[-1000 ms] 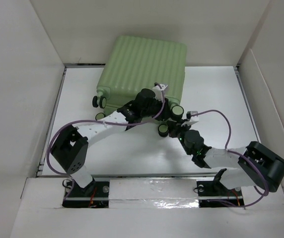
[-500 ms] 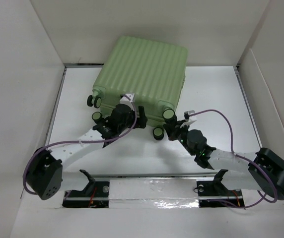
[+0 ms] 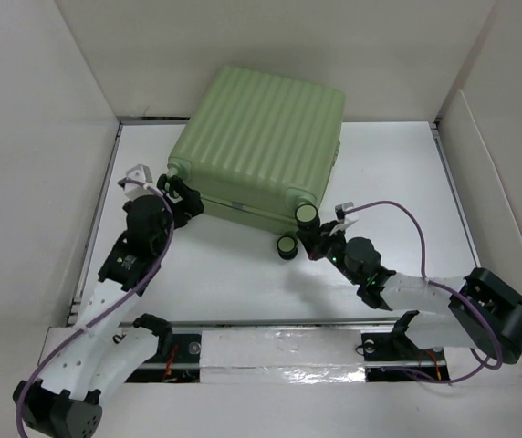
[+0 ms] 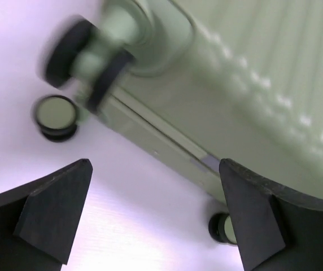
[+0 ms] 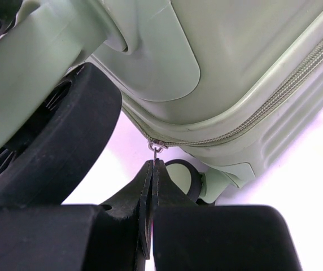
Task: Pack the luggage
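the luggage (image 3: pixel 256 146) is lying closed on the white bench (image 3: pixel 243 283), ribbed shell facing up, sitting toward 12 o'clock of the bench with its wheels pointing to 6 o'clock. the left fingers (image 4: pixel 48 214) are gaping wide with nothing between them, hovering just beside the corner wheels (image 3: pixel 172 187) at the luggage's 8 o'clock. the right fingers (image 5: pixel 167 226) are pressing fully together at the 5 o'clock corner, pinching the small metal zipper pull (image 5: pixel 157 148) at their tips, right beside a black wheel (image 5: pixel 54 141) that is blurring large at 9 o'clock in the right wrist view.
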### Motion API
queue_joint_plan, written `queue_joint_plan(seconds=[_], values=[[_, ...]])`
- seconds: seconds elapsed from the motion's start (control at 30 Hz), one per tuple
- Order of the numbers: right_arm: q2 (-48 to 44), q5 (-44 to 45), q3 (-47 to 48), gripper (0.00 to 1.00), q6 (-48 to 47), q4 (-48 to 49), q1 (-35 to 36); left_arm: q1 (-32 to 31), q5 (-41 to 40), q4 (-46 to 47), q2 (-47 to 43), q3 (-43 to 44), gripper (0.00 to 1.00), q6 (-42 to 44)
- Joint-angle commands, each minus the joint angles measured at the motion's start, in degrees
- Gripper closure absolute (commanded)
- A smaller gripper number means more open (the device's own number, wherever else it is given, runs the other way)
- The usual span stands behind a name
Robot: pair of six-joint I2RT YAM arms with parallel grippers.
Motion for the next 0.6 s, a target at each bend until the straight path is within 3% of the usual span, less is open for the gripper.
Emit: queue_joint_plan(seconds=[0.0,0.1,0.17,0.27,0.57], values=[[-1.34,-8.51,-0.06,1.00,-0.43,1.49,1.16,5.19,-2.30,-9.84,-0.13,7.72,0.01,1.58],[-1.87,-8.51,0.03,1.00,-0.61,1.23,1.16,12.22,1.82,-11.88,2.15,12.12,0.01,6.67],[-1.87,-10.35,-0.14,1.00,-0.61,1.84,1.16,18.26,9.02,-11.79,7.22,16.33,0.01,10.79],[-1.52,-11.41,-0.23,1.00,-0.61,2.37,1.16,22.42,17.64,-12.49,14.52,19.69,0.05,14.76],[-2.14,-12.82,-0.85,1.00,-0.53,3.60,0.63,19.98,21.79,-10.91,20.96,20.84,0.14,19.87]])
